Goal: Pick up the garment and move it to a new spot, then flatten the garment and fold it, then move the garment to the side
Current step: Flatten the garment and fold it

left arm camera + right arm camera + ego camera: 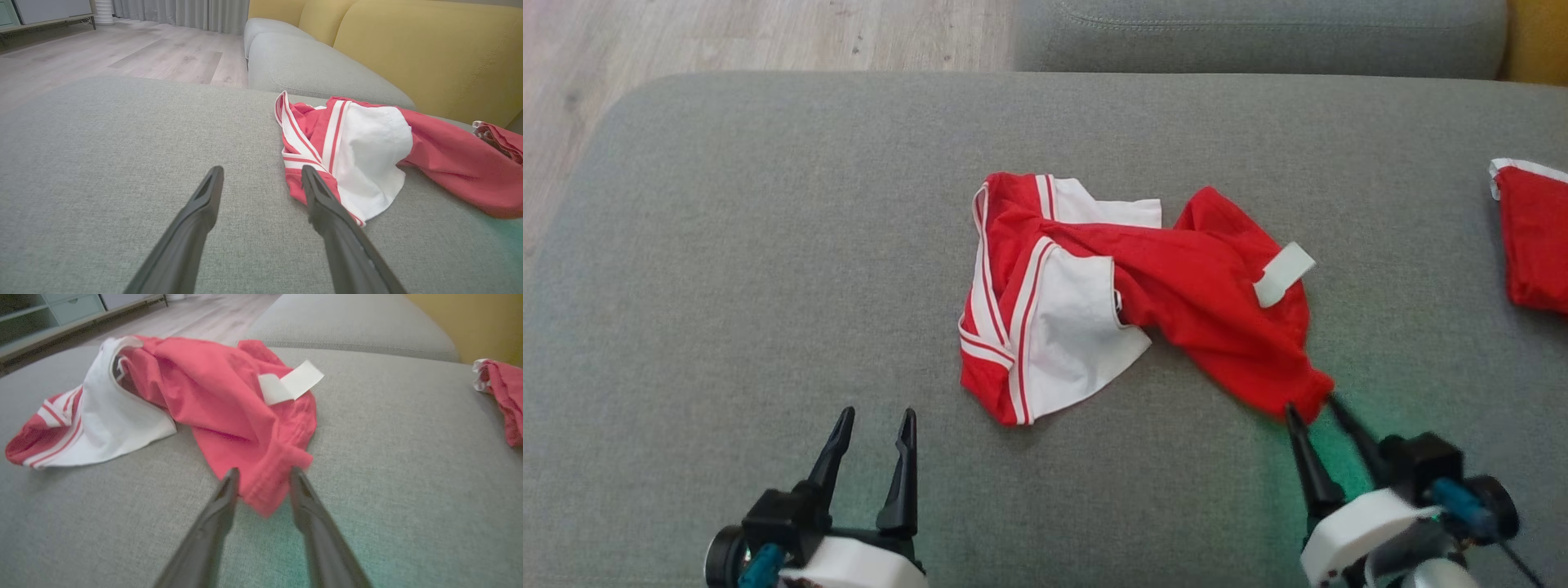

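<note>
The garment [1192,286] is a crumpled red pair of shorts with white panels and striped trim, lying mid-cushion with a white label [1282,273] on top. My right gripper [1311,406] is at its near right corner. In the right wrist view the fingers [229,498] stand slightly apart, and the garment [212,396] has its red hem lying loose between them. My left gripper [878,416] is open on bare cushion, near and left of the garment. In the left wrist view the garment's [367,151] white panel lies just right of the left gripper [261,171].
Everything lies on a grey sofa cushion [768,245]. A second red garment [1535,237] lies at the right edge. Another grey cushion [1258,33] sits beyond, wooden floor [727,33] to the far left, and a yellow backrest [429,49] to the right.
</note>
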Robot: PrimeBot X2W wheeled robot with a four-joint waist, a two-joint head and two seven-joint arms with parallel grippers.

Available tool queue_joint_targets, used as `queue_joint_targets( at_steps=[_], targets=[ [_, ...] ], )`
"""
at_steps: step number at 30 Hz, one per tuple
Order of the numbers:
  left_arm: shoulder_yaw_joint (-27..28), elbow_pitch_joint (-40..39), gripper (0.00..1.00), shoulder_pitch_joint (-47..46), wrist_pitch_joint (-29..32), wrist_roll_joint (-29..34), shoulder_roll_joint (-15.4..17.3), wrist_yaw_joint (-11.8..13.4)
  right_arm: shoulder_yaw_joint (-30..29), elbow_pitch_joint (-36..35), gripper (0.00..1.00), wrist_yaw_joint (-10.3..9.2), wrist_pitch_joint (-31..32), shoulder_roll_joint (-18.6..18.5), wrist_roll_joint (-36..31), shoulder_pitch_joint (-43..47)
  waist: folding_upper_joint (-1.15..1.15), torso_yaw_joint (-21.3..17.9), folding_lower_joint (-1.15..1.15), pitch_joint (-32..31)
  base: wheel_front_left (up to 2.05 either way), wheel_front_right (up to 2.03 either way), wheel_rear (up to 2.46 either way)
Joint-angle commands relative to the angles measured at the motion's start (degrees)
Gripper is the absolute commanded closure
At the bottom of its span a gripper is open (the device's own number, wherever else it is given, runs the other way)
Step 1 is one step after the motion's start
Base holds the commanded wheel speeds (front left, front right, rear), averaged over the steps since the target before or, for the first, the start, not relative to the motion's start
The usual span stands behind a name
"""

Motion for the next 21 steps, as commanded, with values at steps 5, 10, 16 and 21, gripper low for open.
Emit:
queue_joint_targets(
  at_steps=[5,10,16,21],
  targets=[
    [1.5,-1.7,0.00,-1.9,-0.1,0.1,1.4,0.1,-1.7,-7.4,0.00,0.37,0.5,-0.1,1.9,-1.2,0.00,0.5,0.01,-0.4,0.00,0.00,0.00],
    [1.2,-1.6,0.00,-2.1,0.0,0.0,1.4,0.0,-5.7,-10.8,0.00,0.37,3.5,-1.3,2.6,-4.2,0.00,2.1,0.01,-0.2,0.00,0.00,0.00],
    [0.8,-1.7,0.00,-2.9,0.1,0.3,1.1,-0.2,-6.3,-3.1,0.00,0.37,7.1,-4.6,1.1,-11.1,0.00,4.8,0.01,1.4,0.00,0.00,0.00],
    [0.7,-1.4,0.00,-3.5,0.1,0.4,0.9,-0.3,-4.0,7.2,0.00,0.37,8.9,-7.3,0.3,-15.4,0.00,7.4,0.01,2.9,0.00,0.00,0.00]
  ],
)
